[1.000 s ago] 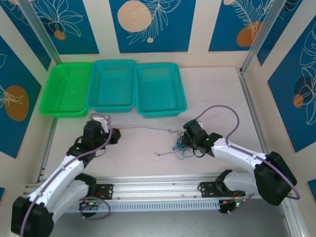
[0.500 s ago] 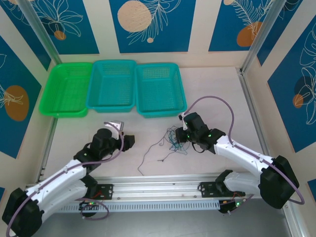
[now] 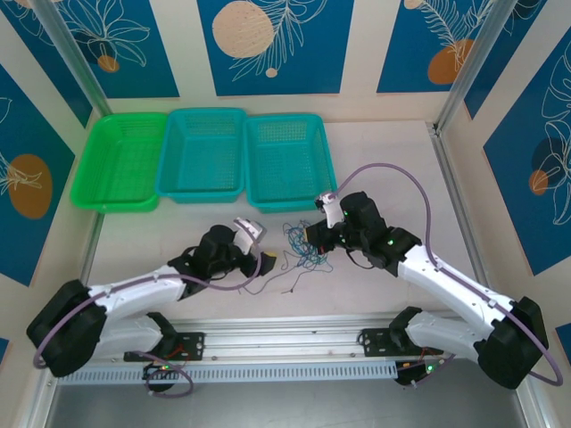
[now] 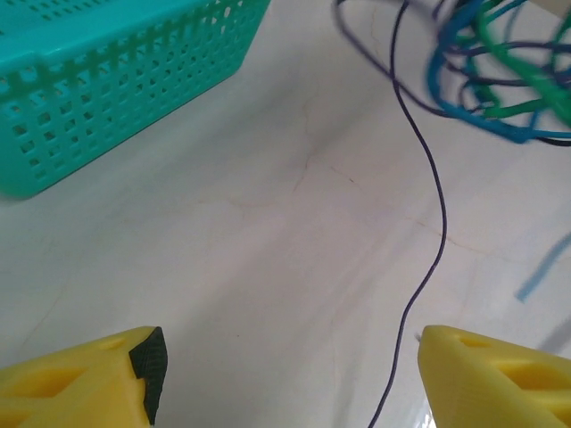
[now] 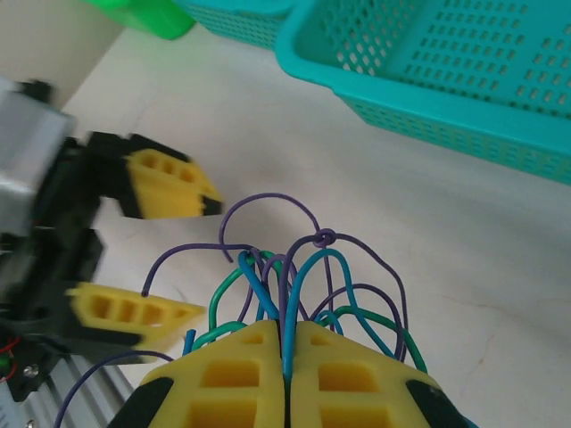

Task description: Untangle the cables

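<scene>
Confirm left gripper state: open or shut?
Open. The left gripper has its yellow fingers spread wide, bare table between them; one dark cable runs through the gap unpinched.

- cables (image 4: 434,178): thin, smooth plastic coating, slight sheen
- right teal basket (image 3: 287,118): moulded mesh plastic, kinda satiny
- table (image 4: 268,267): pale, smooth, glossy, faint hairline scuffs
- right gripper (image 5: 287,332): matt yellow plastic
- near rail (image 3: 285,332): bare ribbed metal

No writing, label, brand, number or sign can be read anywhere in these views.
</scene>
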You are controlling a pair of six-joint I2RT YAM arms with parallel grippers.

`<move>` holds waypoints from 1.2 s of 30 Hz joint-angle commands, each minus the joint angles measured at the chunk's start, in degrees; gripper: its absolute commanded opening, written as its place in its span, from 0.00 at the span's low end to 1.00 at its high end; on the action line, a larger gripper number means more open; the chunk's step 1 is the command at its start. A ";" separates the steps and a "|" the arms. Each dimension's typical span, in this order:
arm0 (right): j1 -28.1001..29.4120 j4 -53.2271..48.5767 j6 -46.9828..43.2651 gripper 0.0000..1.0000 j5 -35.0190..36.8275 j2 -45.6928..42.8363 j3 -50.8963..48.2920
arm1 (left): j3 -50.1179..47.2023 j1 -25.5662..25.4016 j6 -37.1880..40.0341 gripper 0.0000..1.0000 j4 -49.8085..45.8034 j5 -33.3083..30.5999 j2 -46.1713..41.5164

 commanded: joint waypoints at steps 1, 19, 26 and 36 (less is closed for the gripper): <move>-0.56 0.53 -1.31 0.00 -3.73 -2.05 1.76 | 2.69 -0.29 3.17 0.78 7.55 5.43 4.74; -2.06 10.76 6.94 0.00 -11.88 -6.83 -0.83 | 11.03 -2.28 -5.74 0.85 31.85 26.35 27.23; -2.29 7.64 8.46 0.00 -3.05 -7.47 -3.01 | 9.07 -2.82 -8.77 0.00 29.50 11.90 25.11; -10.54 6.21 27.49 0.12 16.27 -8.06 -22.63 | 8.97 -0.72 -9.18 0.00 -7.39 -24.12 -2.53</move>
